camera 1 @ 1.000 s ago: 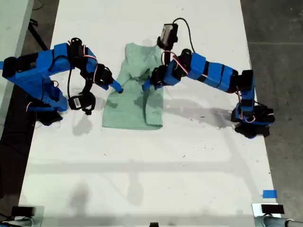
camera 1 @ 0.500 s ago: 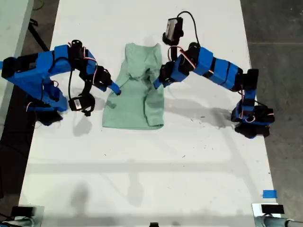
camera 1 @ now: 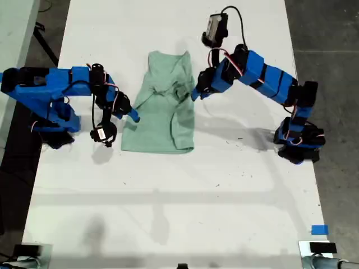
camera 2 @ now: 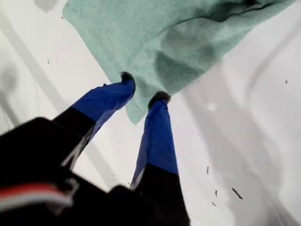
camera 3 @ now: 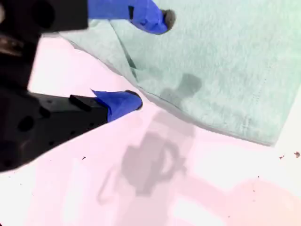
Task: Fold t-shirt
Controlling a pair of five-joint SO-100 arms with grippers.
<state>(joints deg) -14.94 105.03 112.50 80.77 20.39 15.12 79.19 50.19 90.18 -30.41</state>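
T-shirt (camera 1: 162,109): pale green, partly folded, on the white table (camera 1: 168,196), between both arms.
My first gripper (camera 2: 141,92): released, tips at a shirt corner.
My second gripper (camera 3: 150,61): spread apart, straddling the shirt's edge.

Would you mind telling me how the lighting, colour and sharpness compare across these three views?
Exterior view: even light, sharp, soft arm shadows on the white table. First wrist view: t-shirt fairly crisp, the black tool body at the lens blurred. Second wrist view: the table is washed out with a pinkish cast, a soft shadow below the tool.
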